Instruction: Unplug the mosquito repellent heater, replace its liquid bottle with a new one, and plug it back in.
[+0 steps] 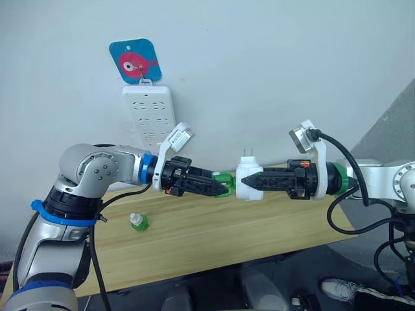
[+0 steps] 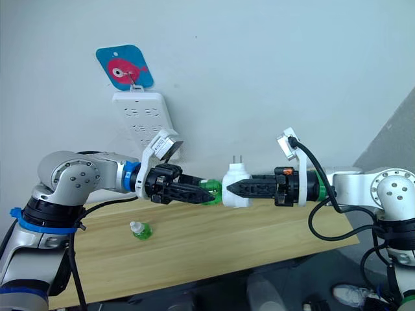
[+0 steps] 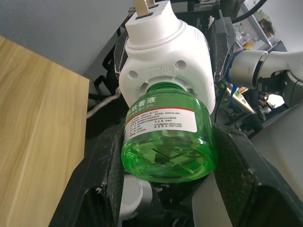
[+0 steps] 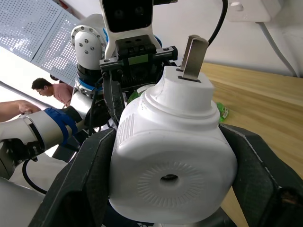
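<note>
meanwhile, nearest the camera, a second green bottle (image 1: 138, 222) lay alone on the wooden table (image 1: 214, 240), well apart from both arms. above the table's far edge the left gripper (image 1: 224, 188) was clamped on a green liquid bottle (image 3: 165, 142) whose neck sat in the socket of the mosquito repellent heater (image 1: 248, 181); the right gripper (image 1: 254, 182) was squeezed around the heater's white body, prongs pointing up. beyond them the power strip (image 1: 149, 116) hung on the wall under a fish tag (image 1: 135, 61). the heater was unplugged, so the bottle swap seemed in hand; next probably called for twisting bottle against heater. whether this bottle was going in or coming out could not be told, nor how far its neck was threaded
</note>
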Controlling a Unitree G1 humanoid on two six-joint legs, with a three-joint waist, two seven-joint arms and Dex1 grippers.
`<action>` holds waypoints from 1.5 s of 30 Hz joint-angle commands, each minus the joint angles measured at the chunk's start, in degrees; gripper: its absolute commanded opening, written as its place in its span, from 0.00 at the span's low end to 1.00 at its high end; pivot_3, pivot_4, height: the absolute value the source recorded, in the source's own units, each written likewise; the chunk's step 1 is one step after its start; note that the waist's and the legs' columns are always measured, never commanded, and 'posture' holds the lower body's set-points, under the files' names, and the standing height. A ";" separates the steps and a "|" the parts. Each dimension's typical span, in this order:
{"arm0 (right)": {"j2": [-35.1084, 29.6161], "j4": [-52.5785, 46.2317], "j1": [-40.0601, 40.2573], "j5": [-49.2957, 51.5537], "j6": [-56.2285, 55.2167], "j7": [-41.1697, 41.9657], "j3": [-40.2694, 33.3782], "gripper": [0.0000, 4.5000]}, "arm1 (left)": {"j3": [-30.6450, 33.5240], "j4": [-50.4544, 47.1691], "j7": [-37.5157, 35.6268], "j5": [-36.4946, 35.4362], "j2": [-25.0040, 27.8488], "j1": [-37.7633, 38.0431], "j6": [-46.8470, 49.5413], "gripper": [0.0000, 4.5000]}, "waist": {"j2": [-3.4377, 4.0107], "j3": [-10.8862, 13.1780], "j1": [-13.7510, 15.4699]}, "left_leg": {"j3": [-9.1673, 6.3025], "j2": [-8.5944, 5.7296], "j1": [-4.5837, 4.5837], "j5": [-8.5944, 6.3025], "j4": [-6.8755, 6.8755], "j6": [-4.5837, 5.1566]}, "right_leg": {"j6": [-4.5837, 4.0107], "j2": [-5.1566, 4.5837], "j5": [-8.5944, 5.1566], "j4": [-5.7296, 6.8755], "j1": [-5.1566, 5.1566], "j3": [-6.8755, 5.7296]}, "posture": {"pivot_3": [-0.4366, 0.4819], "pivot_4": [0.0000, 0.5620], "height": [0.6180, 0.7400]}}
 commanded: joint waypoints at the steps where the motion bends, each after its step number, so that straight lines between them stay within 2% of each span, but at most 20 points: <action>1: -1.07 -1.86 -0.41 1.80 0.56 1.46 -1.60 0.68 | 3.56 0.10 0.14 4.00 1.78 1.11 -4.24 0.73 | 0.00 0.00 -0.02 | 0.02 0.00 0.01 0.00 0.00 0.00 | 0.00 0.00 0.00 0.00 0.00 0.02 | 0.25 0.20 0.97; 5: -1.13 -1.64 -0.42 2.13 0.55 1.31 -1.65 0.68 | 4.02 -1.75 -1.30 6.83 2.46 3.32 -8.34 1.00 | 0.00 0.00 0.02 | 0.04 0.00 0.00 0.00 -0.01 0.00 | 0.00 0.00 0.00 -0.01 -0.02 0.04 | 0.25 0.19 0.97; 12: -0.97 -0.90 -0.15 2.72 0.14 0.39 -1.87 0.68 | 6.27 -3.41 -2.32 10.12 3.23 6.73 -13.46 1.00 | 0.00 0.00 0.03 | 0.05 0.00 -0.02 0.00 0.01 0.00 | 0.00 -0.01 0.00 -0.01 -0.02 0.06 | 0.26 0.19 0.97; 16: -1.16 -0.30 0.26 3.01 -0.21 -0.17 -2.24 0.68 | 9.69 -2.94 -0.94 12.40 3.64 8.96 -17.51 1.00 | 0.00 0.00 -0.01 | 0.07 0.00 -0.02 0.00 0.00 0.00 | 0.00 -0.01 0.00 -0.02 -0.02 0.07 | 0.26 0.19 0.97; 22: -1.14 0.18 0.76 3.65 -0.66 -0.96 -2.22 0.68 | 9.96 -3.05 -2.76 22.72 3.89 14.35 -33.66 1.00 | 0.00 0.00 0.06 | 0.11 0.00 -0.02 0.00 0.01 0.00 | 0.00 -0.01 0.01 -0.02 -0.02 0.11 | 0.26 0.20 0.97; 26: -0.96 0.84 0.64 3.63 -0.71 -1.58 -2.03 0.68 | 8.37 -4.83 -9.70 30.47 4.51 20.36 -51.43 1.00 | 0.00 0.00 0.03 | 0.14 0.00 -0.02 0.00 -0.01 0.00 | -0.02 -0.02 0.01 -0.03 -0.03 0.13 | 0.26 0.20 0.97; 33: -0.50 1.50 0.32 4.09 -0.69 -2.62 -1.74 0.68 | 7.60 -8.67 -10.23 32.07 -1.29 21.39 -61.61 1.00 | -0.01 0.00 0.58 | 0.18 -0.01 -0.06 -0.01 0.05 0.00 | 0.05 -0.03 0.05 -0.07 -0.01 0.18 | 0.27 0.20 0.97; 36: -0.14 1.48 0.19 4.41 -0.76 -3.19 -1.61 0.68 | 6.98 -8.14 -8.48 34.23 -5.62 21.25 -68.50 1.00 | -0.01 0.00 0.53 | 0.25 -0.01 -0.04 0.00 0.05 0.00 | 0.08 -0.03 0.07 -0.09 -0.01 0.25 | 0.26 0.20 0.97; 45: 0.39 1.23 0.17 4.85 -0.98 -4.05 -1.68 0.68 | 4.33 -8.70 -7.62 36.20 -9.95 24.63 -76.15 1.00 | -0.01 0.00 0.05 | 0.25 0.00 -0.03 -0.02 0.05 0.03 | 0.06 -0.02 0.09 -0.07 -0.01 0.26 | 0.25 0.20 0.97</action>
